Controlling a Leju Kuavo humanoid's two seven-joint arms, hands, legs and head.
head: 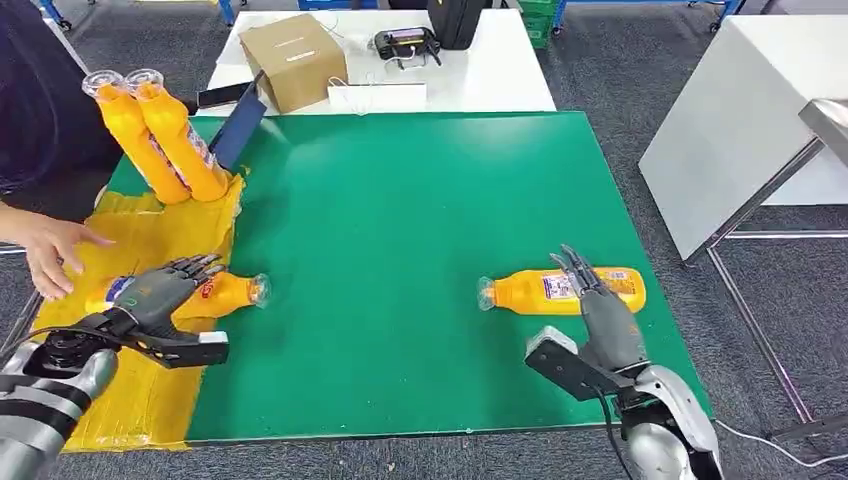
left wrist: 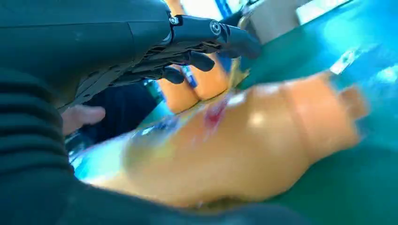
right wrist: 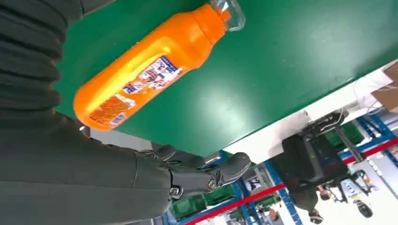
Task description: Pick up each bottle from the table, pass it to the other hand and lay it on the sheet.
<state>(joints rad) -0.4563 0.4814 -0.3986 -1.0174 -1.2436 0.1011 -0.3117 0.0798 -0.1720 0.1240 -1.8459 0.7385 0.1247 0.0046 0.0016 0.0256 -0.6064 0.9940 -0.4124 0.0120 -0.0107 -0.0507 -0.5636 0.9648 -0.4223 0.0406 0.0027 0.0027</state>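
Observation:
One orange bottle lies on its side across the edge of the yellow sheet, its clear cap over the green mat. My left hand hovers over its base end with fingers stretched out; the left wrist view shows the fingers straight above the bottle with a gap between. A second orange bottle lies on the mat at the right. My right hand is just in front of it, fingers extended over its middle; in the right wrist view the hand stays apart from the bottle.
Two more orange bottles stand side by side at the sheet's far end. A person's hand rests on the sheet's left side. Behind the mat stand a dark tablet, a cardboard box and a white table.

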